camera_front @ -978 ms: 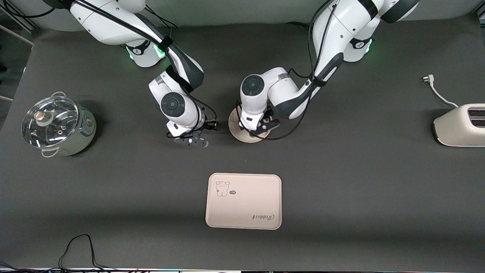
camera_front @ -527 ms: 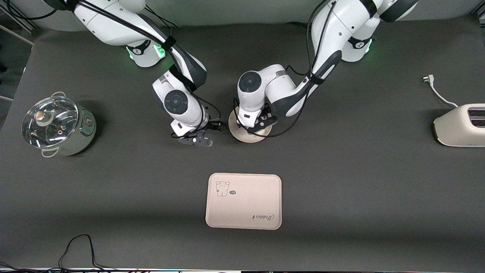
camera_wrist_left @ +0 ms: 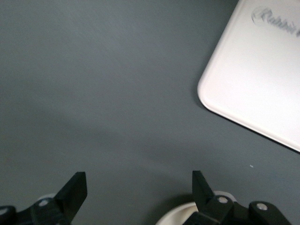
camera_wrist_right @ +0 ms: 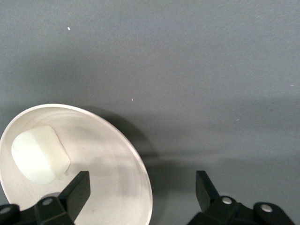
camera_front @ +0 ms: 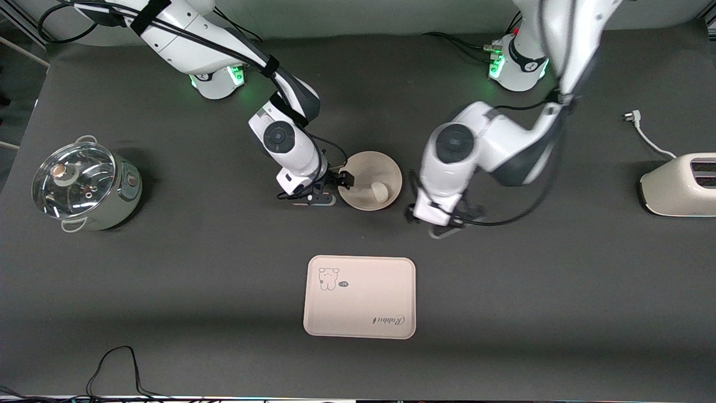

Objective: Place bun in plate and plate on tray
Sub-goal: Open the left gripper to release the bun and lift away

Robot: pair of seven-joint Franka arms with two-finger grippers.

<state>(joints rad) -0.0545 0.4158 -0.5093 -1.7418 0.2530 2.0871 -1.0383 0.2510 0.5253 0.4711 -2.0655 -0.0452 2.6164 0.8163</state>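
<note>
Now the left gripper (camera_front: pixel 444 224) has let go and moved off, open, leaving the bun (camera_front: pixel 380 191) in the plate (camera_front: pixel 358 196), where the open right gripper (camera_front: pixel 323 193) comes to grab its rim.

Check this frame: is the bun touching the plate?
Touching. In the right wrist view the bun lies on the plate's inner surface, with no gap or shadow beneath it; the front view also shows it inside the rim.

We read cursive "Rabbit" on the tray (camera_front: pixel 359 297), at the corner lying lower right in the front view. In the left wrist view the word (camera_wrist_left: pixel 276 21) is cut off at the frame's edge.
</note>
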